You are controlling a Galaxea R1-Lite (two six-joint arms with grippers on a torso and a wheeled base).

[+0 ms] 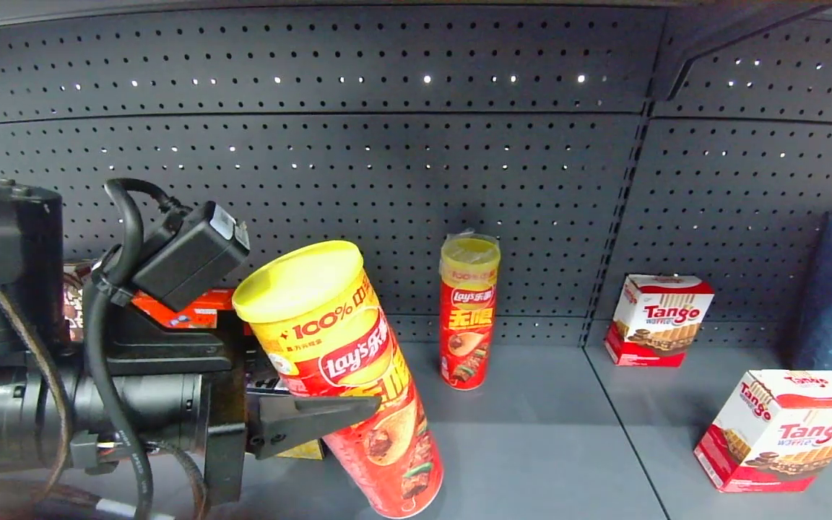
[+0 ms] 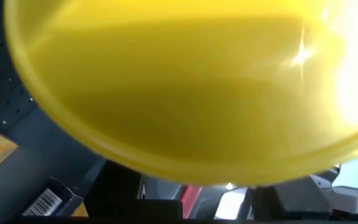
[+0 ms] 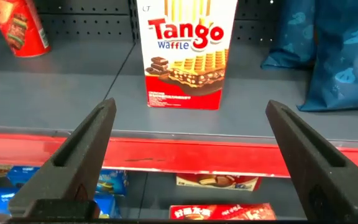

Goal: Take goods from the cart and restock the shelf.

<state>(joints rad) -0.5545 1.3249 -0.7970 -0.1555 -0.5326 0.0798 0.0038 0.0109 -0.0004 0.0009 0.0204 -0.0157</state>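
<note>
Left gripper (image 1: 329, 404) is clamped on a chip can (image 1: 347, 361), and it's tilted over the grey shelf (image 1: 531, 448), yellow lid (image 2: 191, 81) up toward the arm, base low; can't tell if the base touches. A second chip can (image 1: 468, 314) stands upright at the pegboard back. Off to the right sit two wafer boxes, the rear wafer box (image 1: 658, 318) and the nearer wafer box (image 1: 784, 430), well apart. Right gripper (image 3: 190, 106) is spread wide and empty, facing that nearer box across the shelf's red front edge (image 3: 229, 152), blue bag (image 3: 334, 56) just beside it
</note>
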